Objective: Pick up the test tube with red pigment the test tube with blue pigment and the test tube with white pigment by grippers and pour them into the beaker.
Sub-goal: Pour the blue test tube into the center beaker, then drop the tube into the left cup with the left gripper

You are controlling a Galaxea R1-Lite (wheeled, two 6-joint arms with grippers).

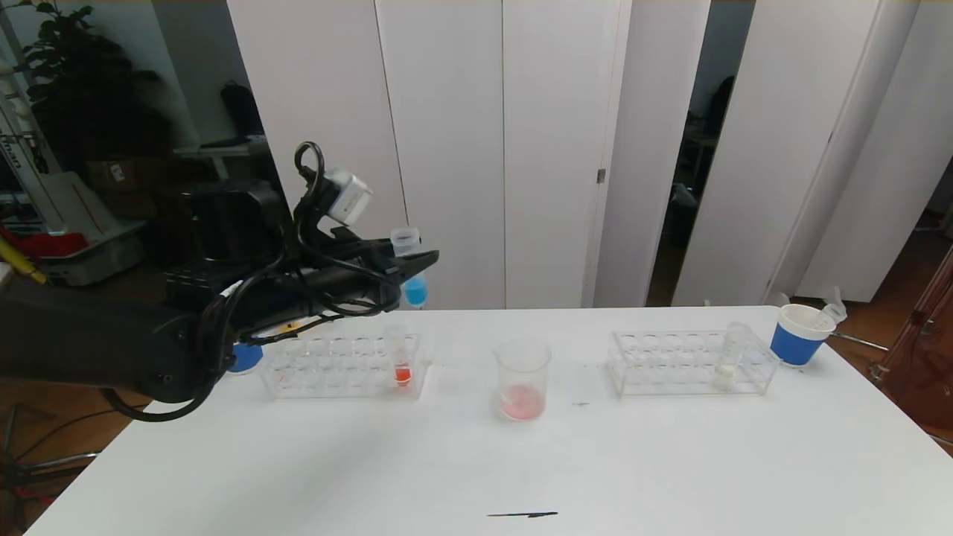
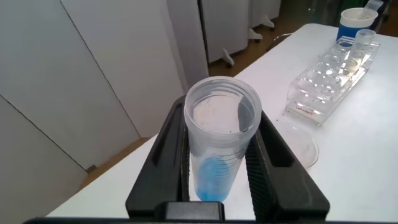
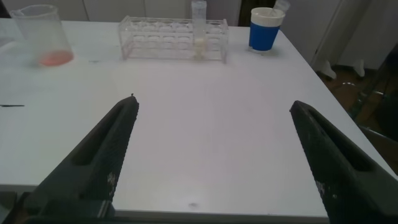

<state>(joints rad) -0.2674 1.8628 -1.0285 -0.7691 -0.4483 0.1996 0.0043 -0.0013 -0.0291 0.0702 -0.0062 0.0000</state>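
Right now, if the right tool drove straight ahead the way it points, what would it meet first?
Nothing close: the right tool is open over bare table. Further along that line stands the clear rack holding the test tube with white pigment, likely the first thing met, though depth is hard to judge.

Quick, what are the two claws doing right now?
Left claw: closed, holding the test tube with blue pigment up in the air.
Right claw: open, holding nothing.

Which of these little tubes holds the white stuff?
Start at the white table and find the clear rack to the right of the beaker, beside a blue cup. The only tube standing in it has cream-white liquid at the bottom.
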